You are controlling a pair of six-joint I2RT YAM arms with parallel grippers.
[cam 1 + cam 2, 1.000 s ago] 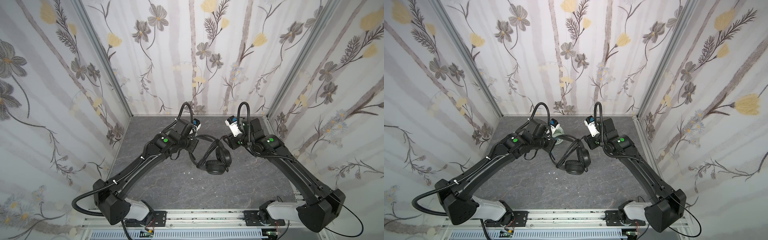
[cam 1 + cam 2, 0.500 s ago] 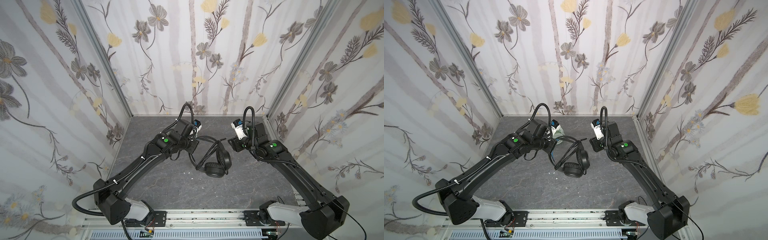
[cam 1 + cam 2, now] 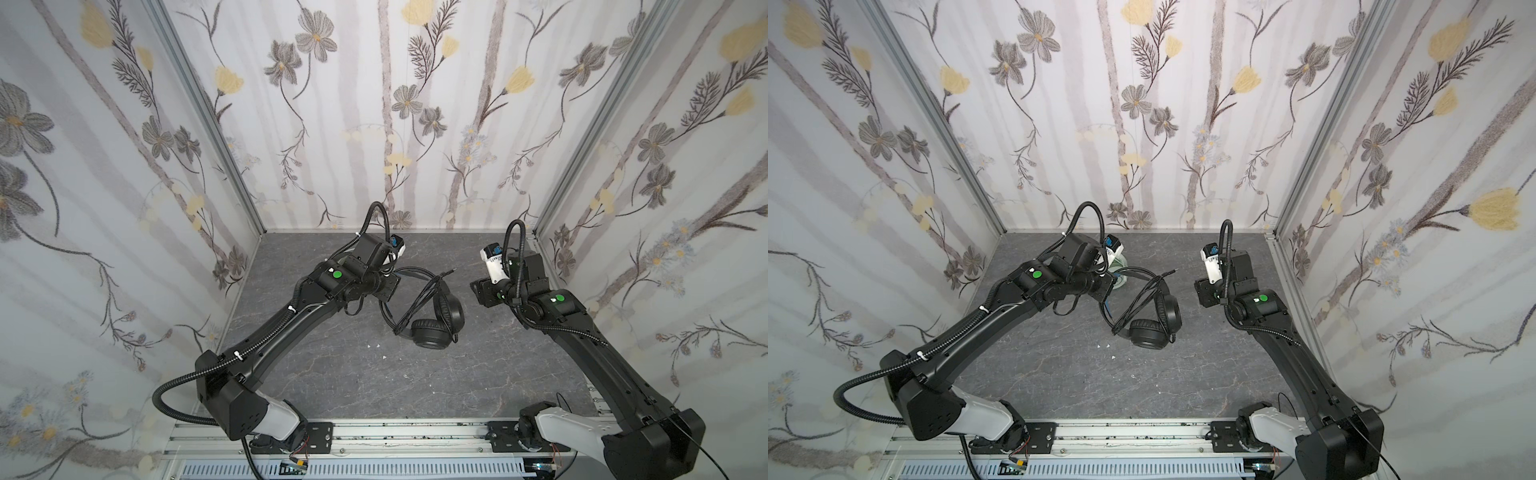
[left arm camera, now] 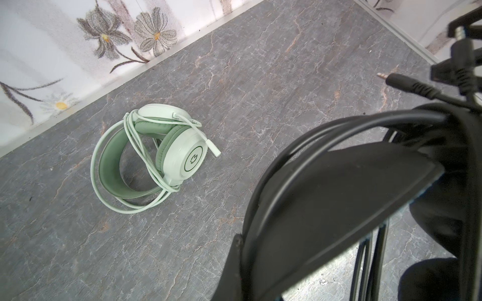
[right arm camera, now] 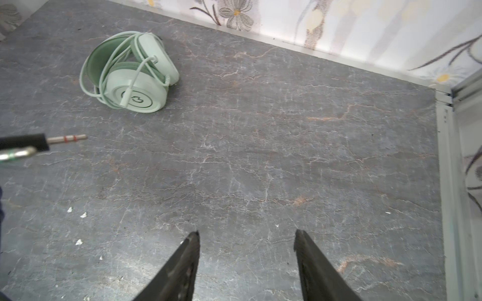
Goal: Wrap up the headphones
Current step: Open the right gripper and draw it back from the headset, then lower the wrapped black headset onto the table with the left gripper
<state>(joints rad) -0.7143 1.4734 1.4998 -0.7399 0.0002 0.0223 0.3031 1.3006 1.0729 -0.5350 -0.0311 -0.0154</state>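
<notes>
In both top views, clamping the black over-ear headset [image 3: 432, 332] by its band in the tightly closed left hand [image 3: 385, 287], cable looped on, plug [image 3: 448, 273] poking free. Left wrist: seeing the pale mint-green headset [image 4: 187, 156] lying wrapped on the grey surface [image 4: 260, 78]. Right wrist: holding the right hand [image 5: 246, 234] parted, empty. Likely nearly finishing.

The far headset [image 4: 187, 156] is lying on the worktop [image 3: 353, 374] behind and slightly left of the near headset [image 3: 430, 332].

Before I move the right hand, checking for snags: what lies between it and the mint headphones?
Only bare tabletop, per the right wrist view, between right hand and mint headphones; the black plug hangs aside.
</notes>
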